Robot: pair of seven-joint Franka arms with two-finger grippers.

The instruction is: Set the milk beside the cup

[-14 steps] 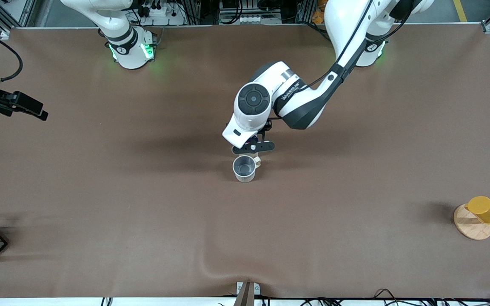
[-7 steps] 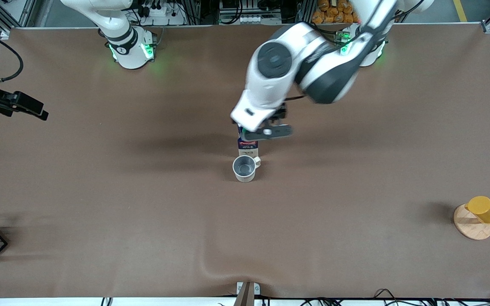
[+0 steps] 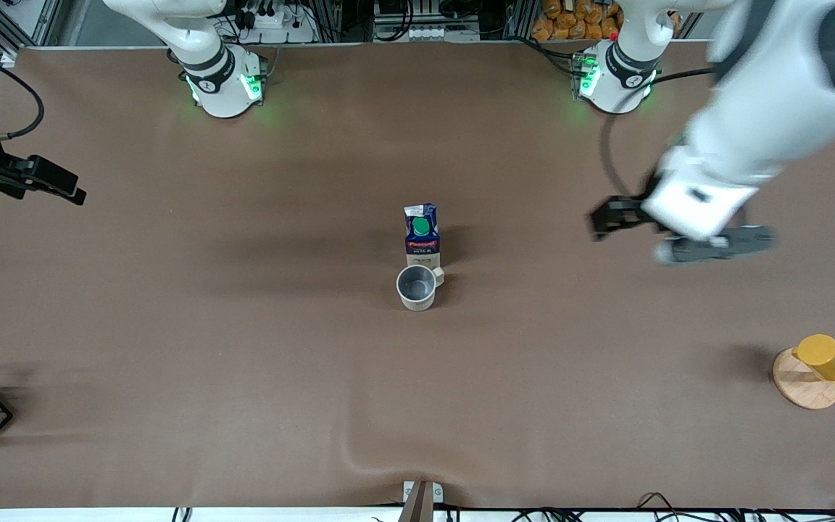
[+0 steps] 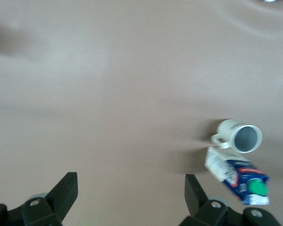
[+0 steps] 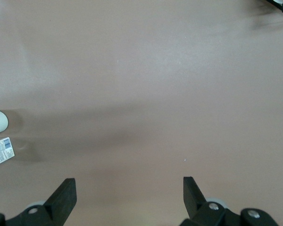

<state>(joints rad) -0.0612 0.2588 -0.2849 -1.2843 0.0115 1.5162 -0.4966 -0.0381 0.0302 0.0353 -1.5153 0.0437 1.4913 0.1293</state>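
In the front view, you have the milk [image 3: 422, 235] standing upright on the table [image 3: 243, 362], just beside the cup [image 3: 417, 287] and slightly farther from the camera than it; whether they touch you cannot tell. The cup's handle points toward the left arm's end of the table. The left gripper [image 3: 678, 235] hangs in the air over bare table toward its own end, holding nothing; its fingers are blurred here. The right gripper [image 3: 62, 190] waits over the table's edge at its arm's end, and you cannot read its fingers from here. A yellow cup [image 3: 827, 357] hangs on a wooden mug stand near the left arm's corner.

In the left wrist view, your left gripper [image 4: 131, 192] is spread wide and empty, with milk [image 4: 238, 175] and cup [image 4: 240, 137] side by side, well apart from it.

In the right wrist view, the right gripper [image 5: 129, 195] also stands wide and empty over bare table.

The placement looks done to you: the carton's long axis is vertical. If any correction were needed, the left arm is the nearer one.
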